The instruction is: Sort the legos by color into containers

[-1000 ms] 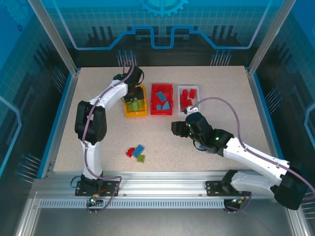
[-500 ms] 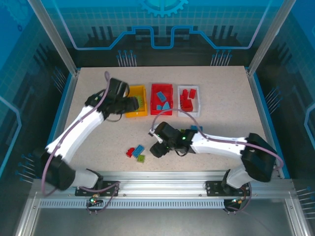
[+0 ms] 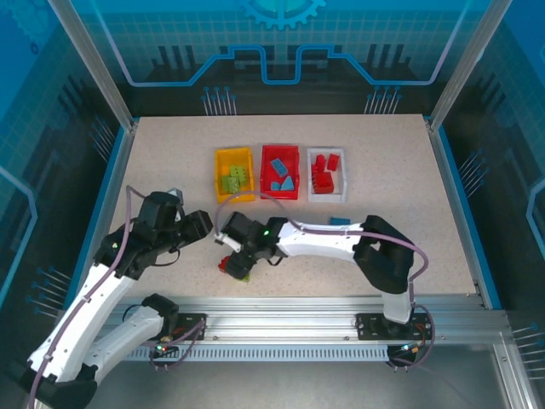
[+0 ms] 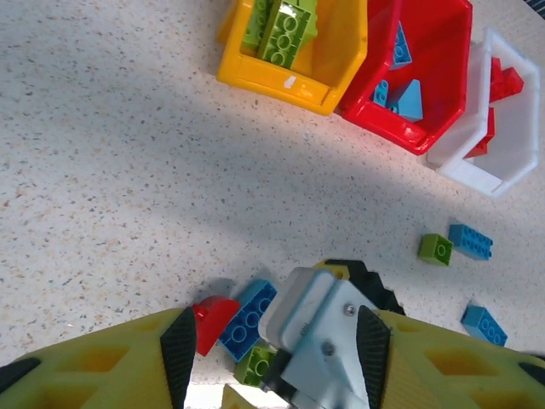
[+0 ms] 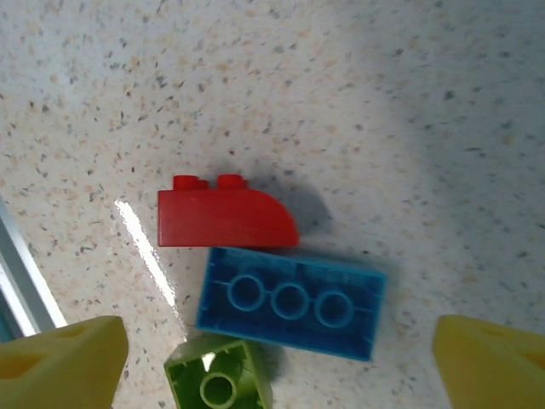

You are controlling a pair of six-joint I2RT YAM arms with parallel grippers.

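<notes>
The right gripper is spread wide, the left about half open, and we see nothing held in either. We start at the right gripper [image 5: 274, 366]: it hangs over a tight cluster of three legos on the table [image 3: 383, 153], its yellow fingertips [image 5: 60, 358] at the two bottom corners of the right wrist view and the cluster between them. We can't tell whether the tips touch the table.

In the cluster:
- The red brick [image 5: 226, 215] has one curved end and lies on its side, studs toward the top of the view.
- The blue brick [image 5: 289, 302] is right against it, underside up, three tubes showing.
- The green brick [image 5: 220, 383] is underside up at the blue one's lower-left corner, partly cut by the frame edge.

In the top view we see the cluster near the table's front edge, left of center, well apart from the bins. There the left gripper [image 3: 202, 225] is just left of the right gripper, apart from it and aimed its way.

Farther back, three bins stand side by side:
- yellow bin [image 3: 219, 175] with green legos [image 3: 237, 177]
- red bin [image 3: 266, 175] with blue legos [image 3: 282, 176]
- white bin [image 3: 343, 183] with red legos [image 3: 321, 172]

Loose on the table, in the left wrist view, a small green lego [image 4: 436, 249] lies just beside a blue lego [image 4: 470, 241], with a second blue lego [image 4: 484, 324] near them.
</notes>
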